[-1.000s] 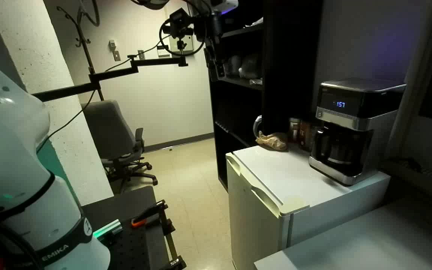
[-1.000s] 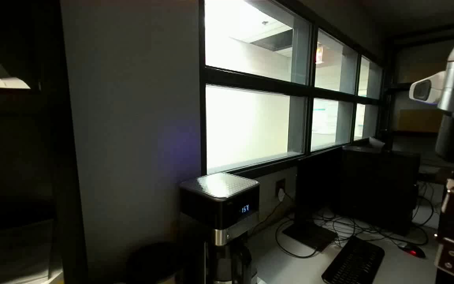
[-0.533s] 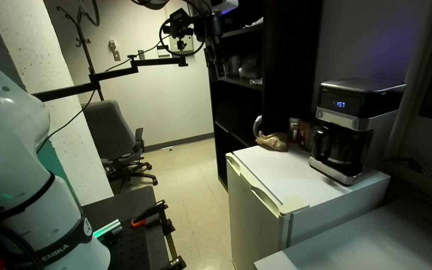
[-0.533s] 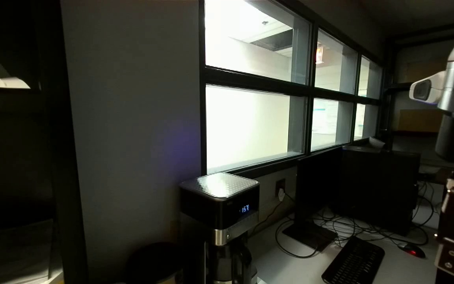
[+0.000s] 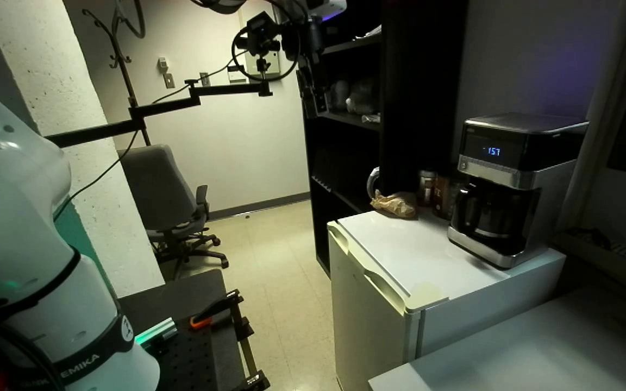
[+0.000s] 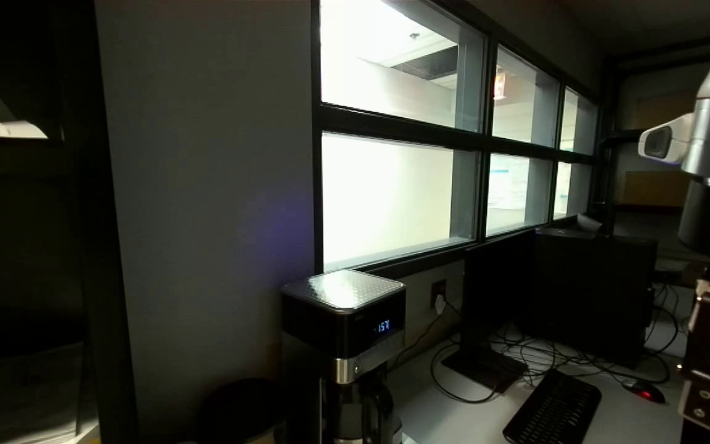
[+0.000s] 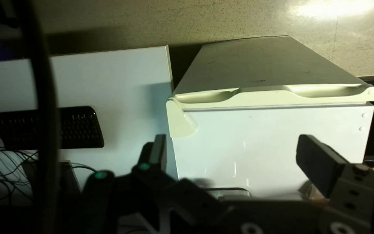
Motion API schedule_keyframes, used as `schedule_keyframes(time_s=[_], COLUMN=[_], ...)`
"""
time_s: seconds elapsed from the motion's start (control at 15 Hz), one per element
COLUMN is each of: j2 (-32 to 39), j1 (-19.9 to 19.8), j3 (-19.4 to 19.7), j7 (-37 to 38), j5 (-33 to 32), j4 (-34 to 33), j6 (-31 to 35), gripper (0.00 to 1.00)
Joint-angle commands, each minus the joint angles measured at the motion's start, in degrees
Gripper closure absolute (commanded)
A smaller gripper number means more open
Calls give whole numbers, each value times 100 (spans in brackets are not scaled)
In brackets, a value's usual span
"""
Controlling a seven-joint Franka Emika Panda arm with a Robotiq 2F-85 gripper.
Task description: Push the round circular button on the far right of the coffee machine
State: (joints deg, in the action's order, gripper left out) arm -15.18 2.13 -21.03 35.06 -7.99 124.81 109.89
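Dim room: low light is filling the space around me, while black-framed window panes [image 6: 392,203] are glowing above a flat white desk [image 6: 441,425].
Low white refrigerator [image 5: 421,250]: it is standing close to a tall black shelf unit [image 5: 421,98].
Boxy silver-and-black drip coffee machine [image 5: 519,176]: it is sitting upright on top of the refrigerator, near the grey wall [image 5: 525,65], with a dark glass carafe [image 5: 492,217] resting in its lower part.
Glossy dark control panel [image 5: 511,144]: blue digits [image 5: 492,151] are glowing there; any single button is looking too small for me to make out.
Black two-fingered gripper [image 7: 232,148]: it is hanging in the air, well apart from the coffee machine, and its fingers [image 7: 317,165] are standing wide apart from each other.
Smooth white robot arm [image 5: 25,217]: it is rising beside a black, hole-dotted table [image 5: 193,353].
Crumpled tan paper bag [image 5: 394,205]: it is lying on the refrigerator, near the coffee machine.
Long black keyboard [image 6: 555,407]: it is lying on the desk, near a black mouse [image 6: 643,390] that is glowing red.
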Motion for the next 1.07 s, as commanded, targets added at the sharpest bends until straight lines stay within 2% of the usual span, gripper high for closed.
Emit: schedule_keyframes(time_s=[0.0, 0.27, 0.33, 0.4, 0.47, 1.0], j2=[495, 1338, 1541, 1782, 2001, 3508], j1=[93, 98, 132, 162, 206, 743], j3=[266, 526, 604, 673, 746, 1367], j7=[-88, -356, -474, -538, -621, -943], j5=[-398, -1055, -1170, -1355, -1495, -2522], j4=[-298, -808, -933, -1096, -1247, -2564], j6=[-78, -139, -137, -111, -135, 189], gripper=[0, 0, 25, 26, 32, 94])
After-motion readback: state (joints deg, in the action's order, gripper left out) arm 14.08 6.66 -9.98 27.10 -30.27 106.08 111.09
